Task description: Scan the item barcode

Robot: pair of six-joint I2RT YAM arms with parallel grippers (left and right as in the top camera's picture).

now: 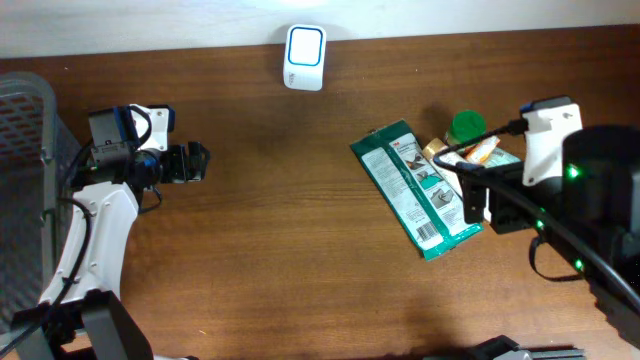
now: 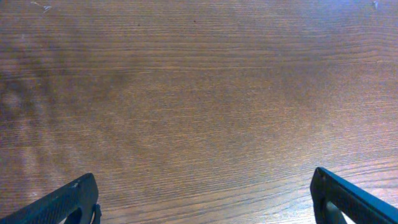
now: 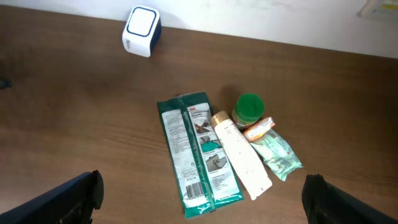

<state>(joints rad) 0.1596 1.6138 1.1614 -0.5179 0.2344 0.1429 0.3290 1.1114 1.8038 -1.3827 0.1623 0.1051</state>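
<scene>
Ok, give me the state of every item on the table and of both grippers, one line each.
Left gripper, open, empty.
Right gripper, open, empty.
Green packet, lying flat, label side up.
White tube, lying flat beside the packet.
Green-lidded jar, upright, lid on.
Orange sachet, lying beside the jar.
Pale green pouch, lying flat, crumpled.
Barcode scanner, standing, untouched.
</scene>
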